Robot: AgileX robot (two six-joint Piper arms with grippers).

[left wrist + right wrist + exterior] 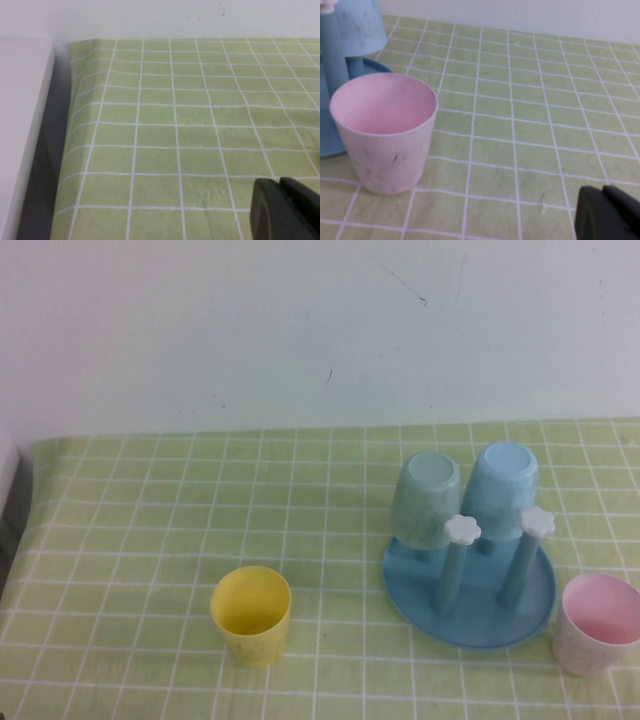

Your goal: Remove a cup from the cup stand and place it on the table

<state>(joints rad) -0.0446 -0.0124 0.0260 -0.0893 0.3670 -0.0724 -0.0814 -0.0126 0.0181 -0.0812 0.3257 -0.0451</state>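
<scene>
The pale pink cup (596, 625) stands upright on the green grid table (150, 510), just right of the blue cup stand (468, 590). It also shows in the right wrist view (385, 132), mouth up, next to the stand's tray (332, 137). My right gripper (605, 192) is shut and empty, apart from the pink cup, well above the cloth. My left gripper (281, 182) is shut and empty over bare cloth (175, 125) near the table's left edge. Neither gripper shows in the high view.
A mint-green cup (425, 498) and a light blue cup (500, 490) hang upside down on the stand's back posts. Two front posts with white flower caps (462, 530) are bare. A yellow cup (251, 615) stands upright at front centre. A white ledge (22, 130) borders the table's left side.
</scene>
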